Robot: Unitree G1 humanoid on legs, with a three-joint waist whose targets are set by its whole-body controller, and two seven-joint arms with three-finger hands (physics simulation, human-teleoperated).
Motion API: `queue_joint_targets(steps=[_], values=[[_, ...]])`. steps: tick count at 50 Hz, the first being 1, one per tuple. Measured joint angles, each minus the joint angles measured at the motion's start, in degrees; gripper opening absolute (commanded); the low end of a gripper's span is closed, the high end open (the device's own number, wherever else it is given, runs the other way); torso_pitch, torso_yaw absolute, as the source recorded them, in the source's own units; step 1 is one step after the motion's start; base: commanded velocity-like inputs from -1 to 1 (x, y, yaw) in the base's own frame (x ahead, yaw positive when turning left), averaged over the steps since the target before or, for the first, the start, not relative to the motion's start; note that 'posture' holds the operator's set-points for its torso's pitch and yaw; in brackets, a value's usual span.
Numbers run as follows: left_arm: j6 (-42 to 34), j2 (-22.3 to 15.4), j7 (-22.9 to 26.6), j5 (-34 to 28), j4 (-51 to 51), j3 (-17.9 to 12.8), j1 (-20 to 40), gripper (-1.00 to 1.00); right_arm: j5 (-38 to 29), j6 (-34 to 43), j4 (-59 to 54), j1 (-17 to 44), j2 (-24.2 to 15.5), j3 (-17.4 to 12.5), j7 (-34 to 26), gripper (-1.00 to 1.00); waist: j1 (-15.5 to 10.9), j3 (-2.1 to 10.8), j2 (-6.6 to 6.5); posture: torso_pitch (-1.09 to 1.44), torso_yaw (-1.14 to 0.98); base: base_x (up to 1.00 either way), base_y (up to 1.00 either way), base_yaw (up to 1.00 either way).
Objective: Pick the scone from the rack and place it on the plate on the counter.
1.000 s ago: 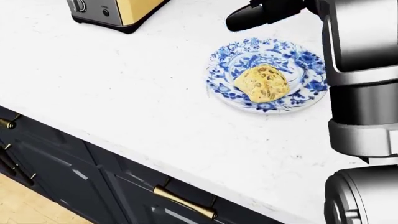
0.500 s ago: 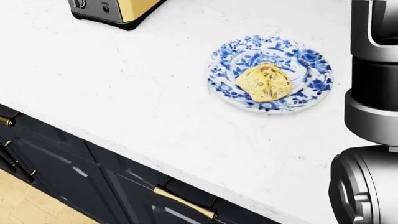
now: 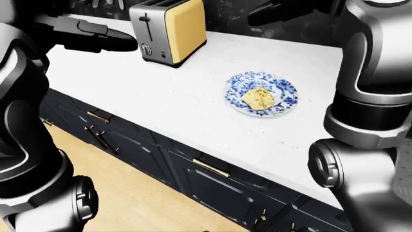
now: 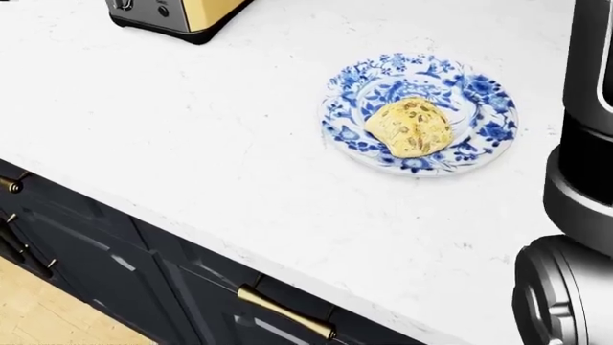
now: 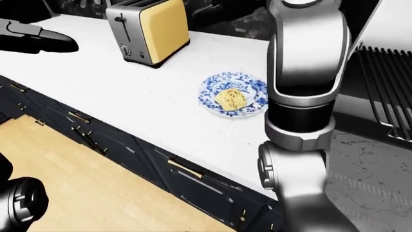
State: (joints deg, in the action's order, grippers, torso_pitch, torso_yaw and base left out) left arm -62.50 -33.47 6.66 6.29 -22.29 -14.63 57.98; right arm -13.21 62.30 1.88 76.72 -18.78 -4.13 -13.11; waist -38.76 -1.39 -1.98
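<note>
The scone, golden with dark bits, lies in the middle of the blue-and-white patterned plate on the white counter. Nothing touches it. My right hand hovers above and past the plate near the top of the left-eye view, its dark fingers stretched out and empty. Its grey forearm runs down the right side of the head view. My left hand is held out over the counter's left end, fingers extended, well away from the plate. The wire rack shows at the right edge of the right-eye view.
A yellow and silver toaster stands on the counter up and left of the plate. Dark cabinet fronts with brass handles run below the counter edge. Wooden floor lies below them.
My right hand has risen out of the head view and the forearm has slid to the right. The scone and plate have stayed put.
</note>
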Motion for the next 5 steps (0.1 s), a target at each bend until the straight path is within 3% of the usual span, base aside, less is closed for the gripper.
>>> queue_joint_targets(steps=[5], values=[[0.2,0.0,-0.2,0.0,0.4,0.2,0.3,1.0,-0.9,1.9,3.7,1.0,0.2,0.1,-0.6,1.0,0.0,0.04,0.04,0.0,0.61,0.0,0.0,0.0]])
